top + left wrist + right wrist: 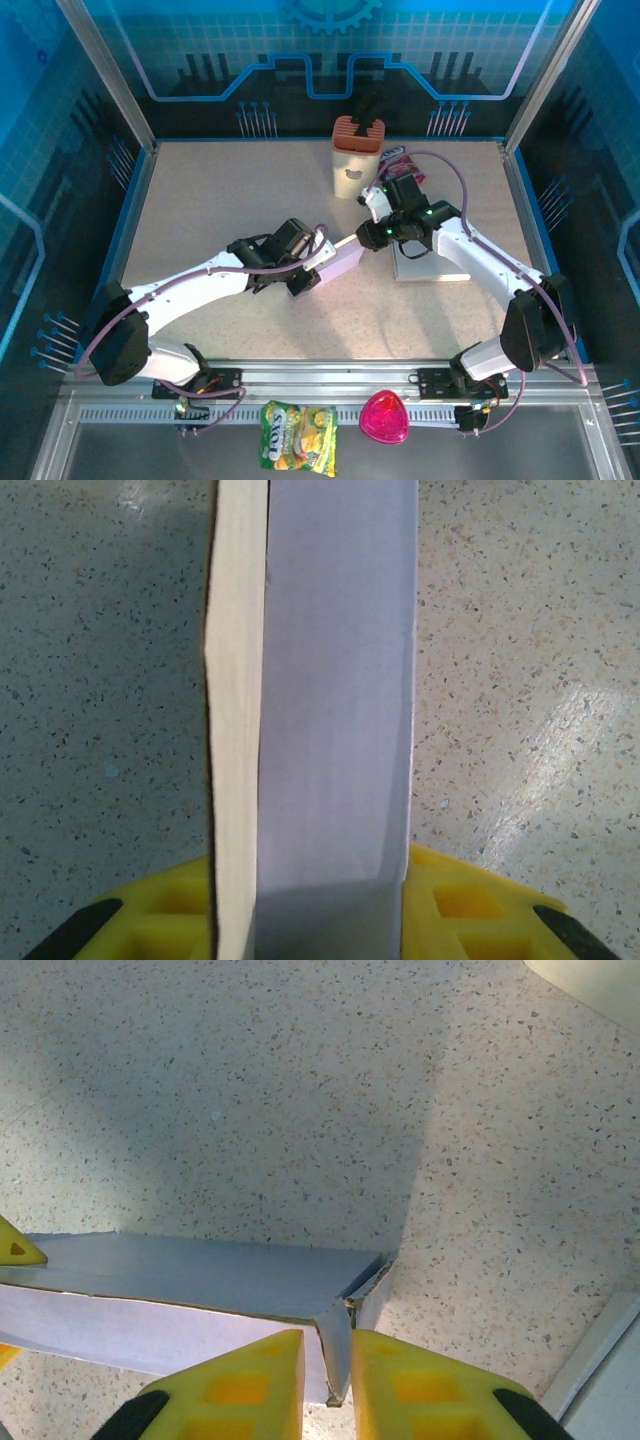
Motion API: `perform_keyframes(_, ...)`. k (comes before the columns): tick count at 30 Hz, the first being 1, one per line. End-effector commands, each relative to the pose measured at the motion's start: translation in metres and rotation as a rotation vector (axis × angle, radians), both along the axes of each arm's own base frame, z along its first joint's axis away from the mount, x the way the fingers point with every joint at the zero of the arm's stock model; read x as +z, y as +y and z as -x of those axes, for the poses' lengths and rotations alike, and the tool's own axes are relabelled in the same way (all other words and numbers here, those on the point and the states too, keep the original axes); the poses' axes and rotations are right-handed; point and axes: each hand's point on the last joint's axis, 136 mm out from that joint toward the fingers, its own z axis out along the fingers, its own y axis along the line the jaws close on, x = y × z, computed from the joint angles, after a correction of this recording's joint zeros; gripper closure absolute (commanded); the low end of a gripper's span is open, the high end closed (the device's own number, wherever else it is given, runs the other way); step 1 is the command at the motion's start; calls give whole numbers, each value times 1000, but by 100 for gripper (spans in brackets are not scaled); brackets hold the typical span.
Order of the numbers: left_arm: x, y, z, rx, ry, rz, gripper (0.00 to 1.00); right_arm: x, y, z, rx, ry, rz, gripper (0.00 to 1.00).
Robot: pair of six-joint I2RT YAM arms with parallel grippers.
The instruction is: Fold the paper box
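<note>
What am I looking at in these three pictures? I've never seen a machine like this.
A white left arm and a white right arm are bolted at the near edge of a speckled table. The overhead picture looks down from behind them. The other two come from a small camera on each wrist, so the yellow fingers at the bottom are that arm's own. The left end effector grips one end of the pale paper box, and the right end effector is closing at the other. Behind stands an orange-and-cream container; a flat white sheet lies under the right arm.
</note>
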Motion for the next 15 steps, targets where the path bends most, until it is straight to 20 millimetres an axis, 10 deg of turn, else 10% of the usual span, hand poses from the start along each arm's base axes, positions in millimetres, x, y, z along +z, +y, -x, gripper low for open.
perform_keyframes(1, -18, 7, 8, 5, 74, -44, 70, -8, 1, 0, 10, -2, 23, 80)
perform_keyframes(15, -19, 8, 7, 8, 76, -45, 70, -12, 3, 0, 6, -9, 38, 82)
